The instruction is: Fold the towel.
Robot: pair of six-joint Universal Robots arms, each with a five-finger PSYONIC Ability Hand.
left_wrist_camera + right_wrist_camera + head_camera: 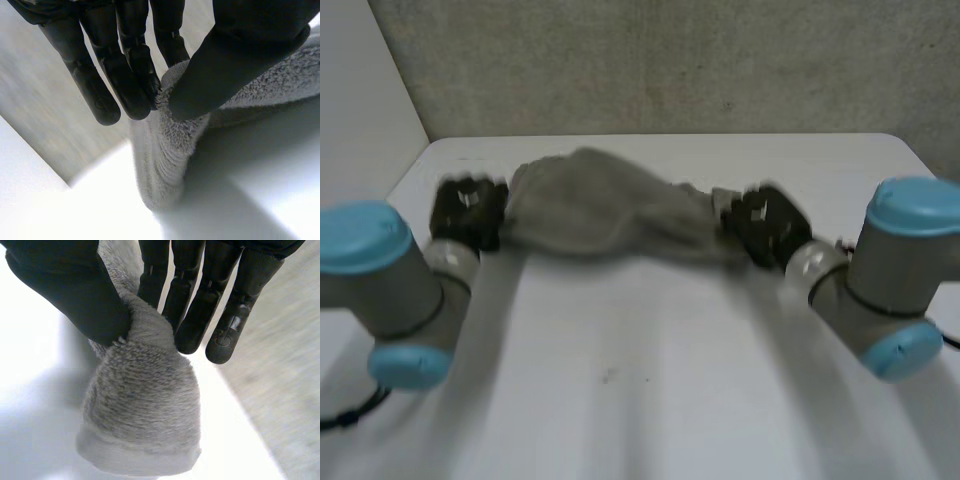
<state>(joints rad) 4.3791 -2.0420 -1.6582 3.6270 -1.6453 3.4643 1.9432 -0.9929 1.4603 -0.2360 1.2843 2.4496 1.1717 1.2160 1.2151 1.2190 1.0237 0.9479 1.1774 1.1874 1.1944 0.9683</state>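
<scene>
A grey towel (610, 210) is strung across the upper middle of the head view. It is bunched into a loose band whose long axis runs from left to right of the frame.

My 2 hands hold its 2 ends: the left hand (468, 212) at the upper left, the right hand (765, 225) right of centre and slightly lower. In the left wrist view the thumb (240, 55) presses the cloth's edge against the straight fingers (130, 75), a pinch. In the right wrist view that hand's thumb and fingers pinch a gathered end the same way, and the rest droops below the fingertips.

The white table (650, 400) spreads across the lower half of the head view. I cannot tell whether the towel's middle touches it. Neither hand is nearer, since each grips an end. I judge the coming fold turns on laying that left-to-right span down flat.
</scene>
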